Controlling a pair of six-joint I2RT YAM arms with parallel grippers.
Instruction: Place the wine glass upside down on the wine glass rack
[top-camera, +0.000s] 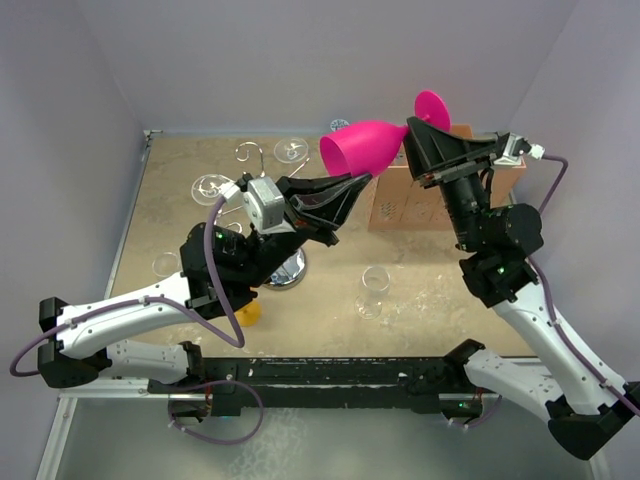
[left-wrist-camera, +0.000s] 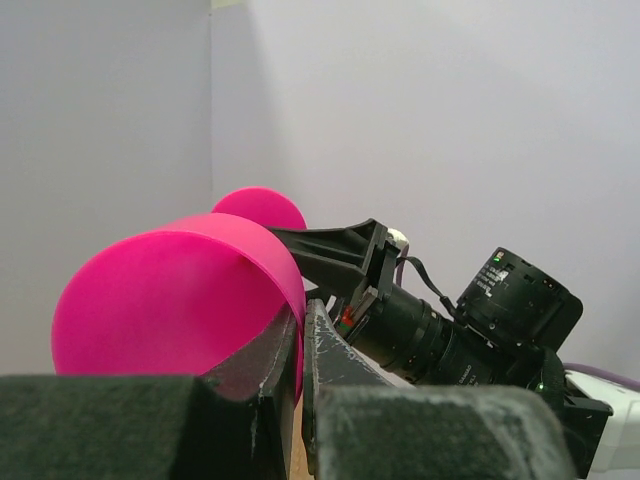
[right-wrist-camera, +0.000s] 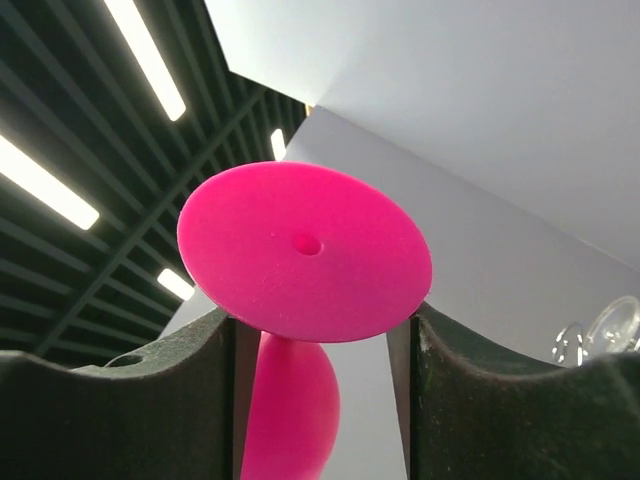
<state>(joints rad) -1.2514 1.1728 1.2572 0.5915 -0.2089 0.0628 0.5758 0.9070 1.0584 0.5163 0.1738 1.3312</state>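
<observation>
Hanging in mid-air at upper centre of the top view, well above the tabletop (top-camera: 325, 325): pink wine glass (top-camera: 362, 148), near-horizontal, bowl mouth to the left, foot to the upper right. Not yet inverted and not yet on the wine glass rack (top-camera: 288, 272) at left centre; turning over and hanging judged outstanding. Left gripper (top-camera: 357, 180) jaws nipped tight on the bowl rim. Right gripper (top-camera: 412, 132) jaws set either side of the stem under the foot; clamped or slack, cannot tell. Counted: one pink glass, one rack, one tan-brown box (top-camera: 400, 205), one clear glass (top-camera: 372, 292) standing lower centre, apparently a second clear glass (top-camera: 165, 263) at left. Further clear shapes among the rack arms too faint to count.
</observation>
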